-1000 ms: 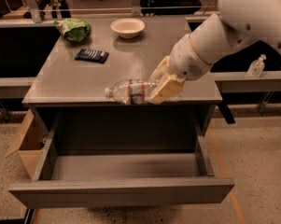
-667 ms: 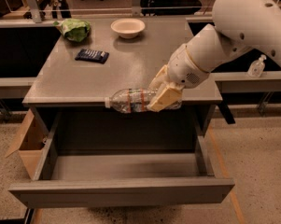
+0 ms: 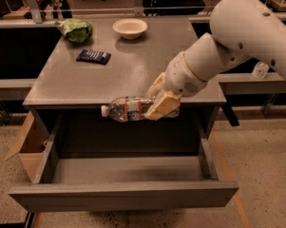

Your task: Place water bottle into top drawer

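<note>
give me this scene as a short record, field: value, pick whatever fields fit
gripper: two-finger gripper, shut on the bottle, at the desk's front edge
held: clear ribbed plastic water bottle, horizontal, white cap toward picture left
drawer: wide grey top drawer, pulled open, below the bottle
desk: grey desk with cream bowl, green crumpled bag, dark flat packet
floor: brown cardboard box
</note>
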You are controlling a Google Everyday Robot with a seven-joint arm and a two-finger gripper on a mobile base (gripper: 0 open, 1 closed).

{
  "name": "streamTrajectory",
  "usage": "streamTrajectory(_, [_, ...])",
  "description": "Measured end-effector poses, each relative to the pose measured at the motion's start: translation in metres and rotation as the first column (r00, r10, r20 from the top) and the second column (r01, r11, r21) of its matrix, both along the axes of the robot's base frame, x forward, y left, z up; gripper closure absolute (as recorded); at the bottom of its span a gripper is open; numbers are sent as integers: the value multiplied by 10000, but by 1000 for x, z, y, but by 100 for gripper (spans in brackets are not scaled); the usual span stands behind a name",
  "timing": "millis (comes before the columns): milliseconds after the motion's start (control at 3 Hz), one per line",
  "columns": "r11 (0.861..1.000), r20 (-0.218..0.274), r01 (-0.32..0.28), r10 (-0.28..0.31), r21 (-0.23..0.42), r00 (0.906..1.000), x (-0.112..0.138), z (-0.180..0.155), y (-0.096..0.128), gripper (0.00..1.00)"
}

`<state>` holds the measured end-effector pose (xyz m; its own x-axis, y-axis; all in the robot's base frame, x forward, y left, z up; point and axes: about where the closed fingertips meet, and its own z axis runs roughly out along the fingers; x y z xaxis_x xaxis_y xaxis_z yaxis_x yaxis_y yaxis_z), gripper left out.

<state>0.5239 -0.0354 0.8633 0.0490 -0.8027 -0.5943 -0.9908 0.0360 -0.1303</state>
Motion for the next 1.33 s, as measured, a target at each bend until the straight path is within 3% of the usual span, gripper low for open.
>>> streamTrajectory(667, [9998,106,-162,164,-124,9998,-30,-42,21,100])
streamTrajectory(1333, [9958,669,804,-832,432,9943,-36,-105,15,100])
